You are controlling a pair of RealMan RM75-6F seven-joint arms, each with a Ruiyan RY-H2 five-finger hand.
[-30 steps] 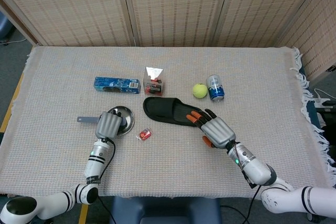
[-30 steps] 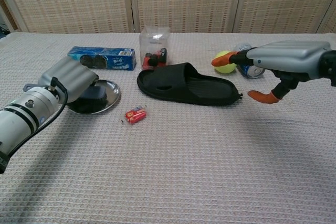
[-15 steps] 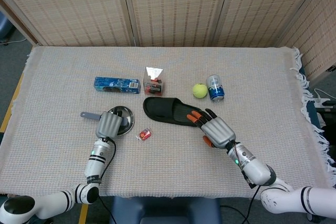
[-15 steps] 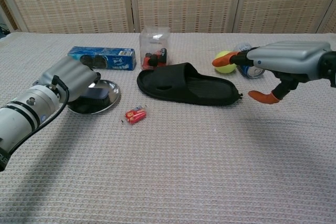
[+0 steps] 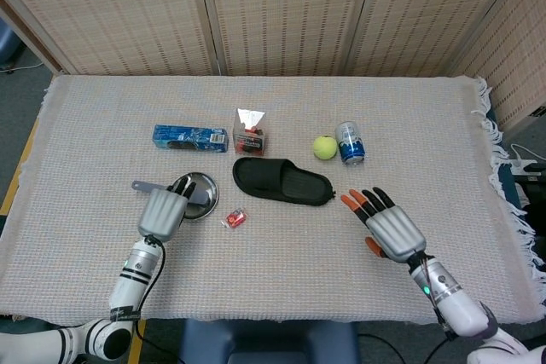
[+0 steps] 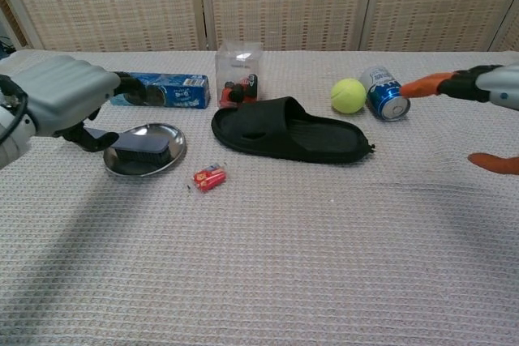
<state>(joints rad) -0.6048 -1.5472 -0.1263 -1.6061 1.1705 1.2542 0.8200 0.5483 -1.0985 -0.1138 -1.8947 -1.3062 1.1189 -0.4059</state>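
Seemingly the brush [image 6: 144, 146] is lying in the steel dish [image 6: 174, 154] on the surface [image 5: 281, 279], handle pointing toward the robot's left. The left hand [image 6: 61, 101] is hovering at that handle, fingers curling together; grip unclear, likely needing a firm pinch. The right hand [image 5: 392, 226] is spreading idle beyond the slipper [image 5: 281, 182].

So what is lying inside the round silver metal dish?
A dark brush with a grey handle lies in the round silver metal dish. The left hand covers part of the handle; the dish floor beneath the brush is hidden.
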